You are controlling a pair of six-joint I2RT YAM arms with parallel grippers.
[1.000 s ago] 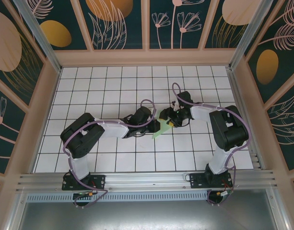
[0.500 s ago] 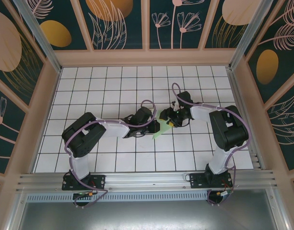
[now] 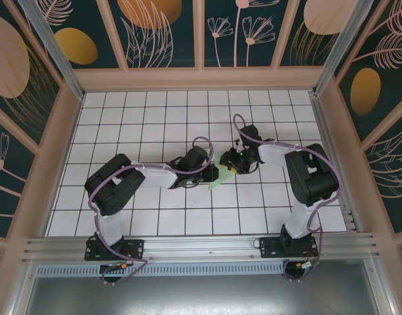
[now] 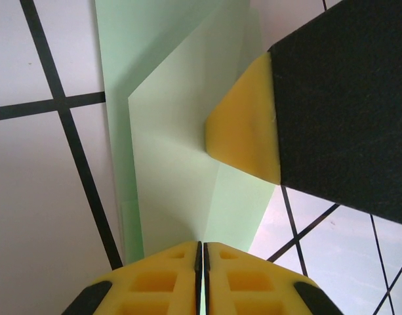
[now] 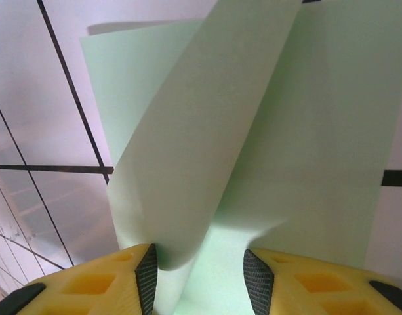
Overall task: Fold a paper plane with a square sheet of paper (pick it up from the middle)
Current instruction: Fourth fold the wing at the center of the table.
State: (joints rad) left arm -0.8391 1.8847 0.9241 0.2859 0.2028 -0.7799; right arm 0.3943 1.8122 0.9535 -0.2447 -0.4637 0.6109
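The pale mint-green sheet of paper (image 3: 216, 177) lies partly folded on the grid floor in the middle of the top view, between the two grippers. My left gripper (image 4: 202, 279) is shut on its near edge, and creased layers of the paper (image 4: 174, 151) spread out ahead of it. My right gripper (image 5: 202, 279) stands open, and a raised curl of the paper (image 5: 207, 151) rises between its fingers. In the left wrist view the right gripper's yellow fingertip (image 4: 243, 131) presses down on the sheet. From above, the left gripper (image 3: 212, 172) and the right gripper (image 3: 229, 164) nearly meet.
White grid-tiled floor (image 3: 155, 118) stretches all round the paper. Low beige walls (image 3: 201, 79) fence it in at the back and sides. The aluminium rail (image 3: 201, 248) with both arm bases runs along the near edge.
The right arm has edged slightly left toward the paper. The left arm and the sheet hold their place.
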